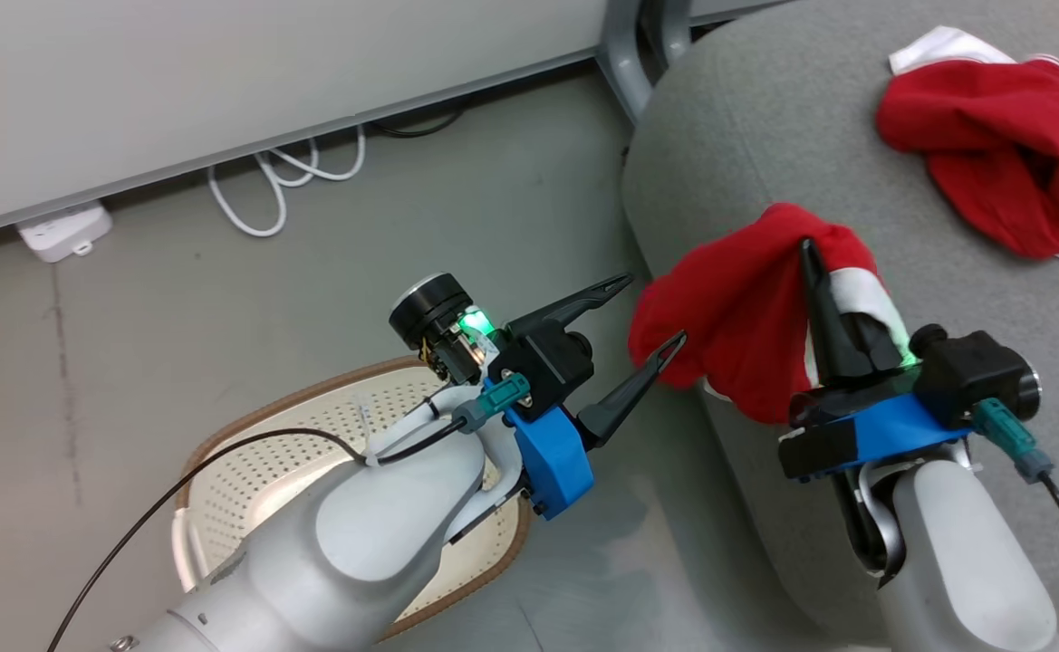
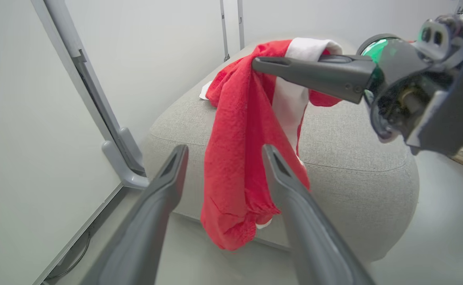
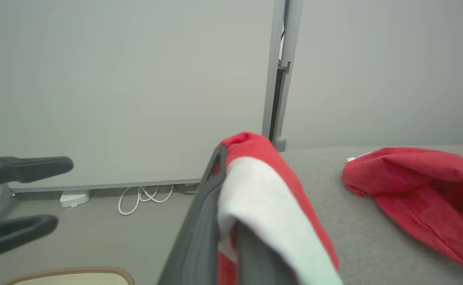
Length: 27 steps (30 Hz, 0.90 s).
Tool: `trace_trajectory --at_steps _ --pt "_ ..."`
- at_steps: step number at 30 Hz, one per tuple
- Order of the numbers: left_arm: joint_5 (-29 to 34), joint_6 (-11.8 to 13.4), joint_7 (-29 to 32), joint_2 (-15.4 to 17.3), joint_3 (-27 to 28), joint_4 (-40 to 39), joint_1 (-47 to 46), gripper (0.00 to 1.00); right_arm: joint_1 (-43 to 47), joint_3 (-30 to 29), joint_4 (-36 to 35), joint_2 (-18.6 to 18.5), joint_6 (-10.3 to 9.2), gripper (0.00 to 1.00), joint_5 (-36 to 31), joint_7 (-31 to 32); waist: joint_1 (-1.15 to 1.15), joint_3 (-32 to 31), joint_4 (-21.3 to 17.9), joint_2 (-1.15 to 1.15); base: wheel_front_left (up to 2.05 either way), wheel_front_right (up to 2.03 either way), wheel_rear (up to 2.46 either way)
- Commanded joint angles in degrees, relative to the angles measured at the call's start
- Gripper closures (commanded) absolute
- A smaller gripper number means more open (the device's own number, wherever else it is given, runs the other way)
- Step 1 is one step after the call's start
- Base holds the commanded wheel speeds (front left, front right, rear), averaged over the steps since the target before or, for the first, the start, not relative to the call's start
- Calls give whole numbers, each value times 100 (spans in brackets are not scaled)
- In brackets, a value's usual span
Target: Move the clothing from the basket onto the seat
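A red garment with white trim [image 1: 733, 317] hangs from my right gripper [image 1: 808, 249], which is shut on it above the seat's near left edge; the cloth [image 2: 239, 158] droops down the seat's side. In the right wrist view the cloth [image 3: 267, 186] drapes over my fingers. A second red garment [image 1: 1009, 149] lies crumpled on the grey seat [image 1: 765, 118], seen too in the right wrist view [image 3: 425, 194]. My left gripper [image 1: 651, 312] stands open beside the hanging cloth, its fingertips [image 2: 178, 156] on either side of it without touching. The cream basket [image 1: 257, 453] sits on the floor under my left arm.
A pale panel on grey legs [image 1: 624, 54] stands behind the seat. White cables [image 1: 284, 177] and a power strip [image 1: 62, 231] lie on the floor by the wall. Bare grey floor lies between basket and seat.
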Motion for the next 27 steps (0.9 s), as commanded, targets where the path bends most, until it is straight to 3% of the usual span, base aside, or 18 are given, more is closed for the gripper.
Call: trace_trajectory --at_steps 1,14,27 --pt "6 6 7 35 -36 -16 -65 0 37 -100 -75 21 -2 100 -27 1 0 122 -202 0 0 0 0" --pt "20 -58 111 49 -252 -66 -110 0 338 -748 -357 110 -2 100 -16 1 0 386 -773 0 0 0 0" --pt "-19 -31 117 82 -342 -82 -124 0 432 -853 -397 200 -2 100 15 1 0 502 -961 0 0 0 0"
